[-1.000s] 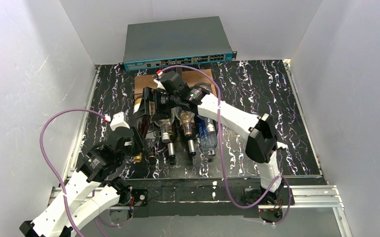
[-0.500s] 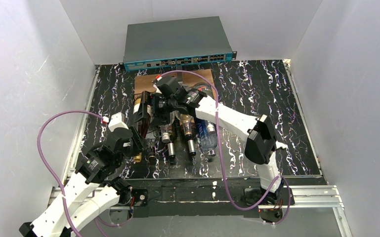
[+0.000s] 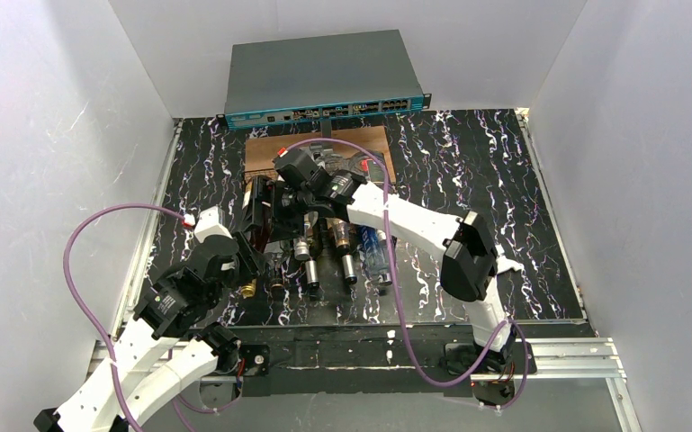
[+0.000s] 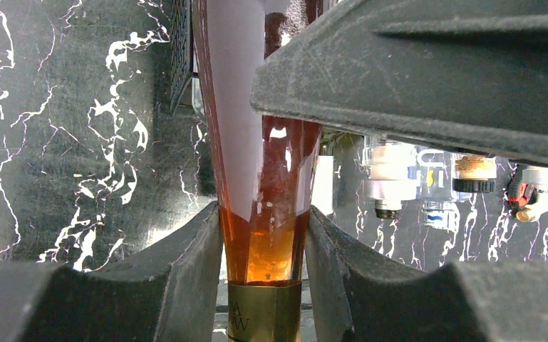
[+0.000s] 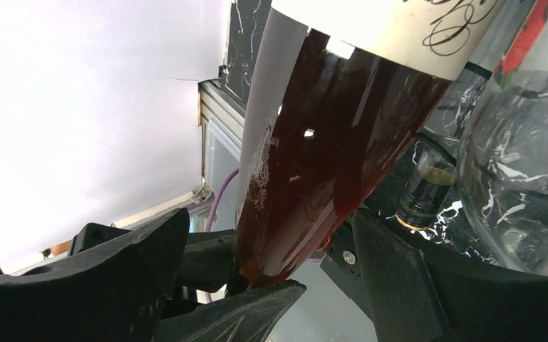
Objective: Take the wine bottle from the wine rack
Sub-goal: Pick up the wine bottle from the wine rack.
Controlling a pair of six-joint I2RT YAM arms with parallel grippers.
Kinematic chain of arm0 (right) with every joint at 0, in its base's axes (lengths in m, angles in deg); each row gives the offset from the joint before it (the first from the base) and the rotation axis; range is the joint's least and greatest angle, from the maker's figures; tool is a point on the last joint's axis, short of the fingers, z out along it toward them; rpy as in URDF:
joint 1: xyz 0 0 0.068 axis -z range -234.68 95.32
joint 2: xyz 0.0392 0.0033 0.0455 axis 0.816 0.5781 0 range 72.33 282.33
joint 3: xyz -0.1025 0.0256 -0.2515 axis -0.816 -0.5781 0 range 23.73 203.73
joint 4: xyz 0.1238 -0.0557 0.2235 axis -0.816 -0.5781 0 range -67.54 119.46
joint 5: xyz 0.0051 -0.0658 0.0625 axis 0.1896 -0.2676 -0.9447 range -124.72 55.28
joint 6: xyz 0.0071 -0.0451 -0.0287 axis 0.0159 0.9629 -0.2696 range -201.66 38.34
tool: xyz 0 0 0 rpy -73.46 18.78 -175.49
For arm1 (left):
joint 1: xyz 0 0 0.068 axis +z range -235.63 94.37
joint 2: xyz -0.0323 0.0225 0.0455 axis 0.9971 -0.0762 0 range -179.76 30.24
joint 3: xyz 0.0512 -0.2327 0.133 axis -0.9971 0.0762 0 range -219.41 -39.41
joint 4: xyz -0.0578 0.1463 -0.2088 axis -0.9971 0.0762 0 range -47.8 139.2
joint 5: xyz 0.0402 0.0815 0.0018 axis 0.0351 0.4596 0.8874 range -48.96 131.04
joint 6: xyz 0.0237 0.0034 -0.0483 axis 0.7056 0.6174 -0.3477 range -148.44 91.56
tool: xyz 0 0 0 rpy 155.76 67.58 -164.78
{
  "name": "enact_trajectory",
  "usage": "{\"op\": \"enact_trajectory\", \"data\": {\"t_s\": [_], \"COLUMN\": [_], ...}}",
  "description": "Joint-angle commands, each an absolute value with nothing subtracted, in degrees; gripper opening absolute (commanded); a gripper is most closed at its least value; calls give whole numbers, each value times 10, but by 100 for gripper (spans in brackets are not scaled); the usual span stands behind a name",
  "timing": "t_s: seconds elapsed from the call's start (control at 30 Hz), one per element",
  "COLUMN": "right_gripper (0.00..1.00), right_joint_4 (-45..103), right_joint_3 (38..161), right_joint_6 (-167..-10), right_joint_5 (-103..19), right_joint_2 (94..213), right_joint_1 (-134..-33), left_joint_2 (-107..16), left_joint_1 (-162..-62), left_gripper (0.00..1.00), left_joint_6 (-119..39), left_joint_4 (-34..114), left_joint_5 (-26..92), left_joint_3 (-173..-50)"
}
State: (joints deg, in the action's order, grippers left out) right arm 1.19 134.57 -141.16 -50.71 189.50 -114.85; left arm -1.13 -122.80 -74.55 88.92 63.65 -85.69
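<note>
A grey network switch [image 3: 324,76] sits at the back of the black marbled worktop [image 3: 468,171], behind a brown wooden board [image 3: 261,151].

Wine rack [image 4: 179,50]: only a mesh sliver shows; rest hidden behind bottles. Wine bottle [image 4: 264,214]: foil cap cut off by lower edge; label [image 5: 399,28] cropped at top.

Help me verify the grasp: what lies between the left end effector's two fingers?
The neck of the wine bottle, pinched by the left end effector above its gold foil; the left wrist view shows it.
</note>
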Motion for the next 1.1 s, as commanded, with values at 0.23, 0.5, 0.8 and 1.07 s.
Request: {"op": "enact_trajectory", "data": {"t_s": [0.23,0.5,0.8,1.07], "right_gripper": [91,90,92,94], "right_joint_4": [5,-1,4,10], "right_joint_3": [1378,1384,1380,1378], "right_joint_6": [-1425,-1417,-1411,-1410], "right_joint_5": [-479,-469,-462,-467], "right_joint_2": [1929,1932,1930,1930], "right_joint_1": [-1153,-1155,-1158,-1158], "left_joint_2": [17,18,5,2], "left_joint_1": [-1223,-1223,-1223,-1223], "left_gripper": [0,0,0,0], "left_joint_6": [-749,-740,-738,-732], "left_joint_4": [808,807,808,812], "left_joint_5": [743,732,712,708], "left_joint_3": [-893,-911,-935,-947]}}
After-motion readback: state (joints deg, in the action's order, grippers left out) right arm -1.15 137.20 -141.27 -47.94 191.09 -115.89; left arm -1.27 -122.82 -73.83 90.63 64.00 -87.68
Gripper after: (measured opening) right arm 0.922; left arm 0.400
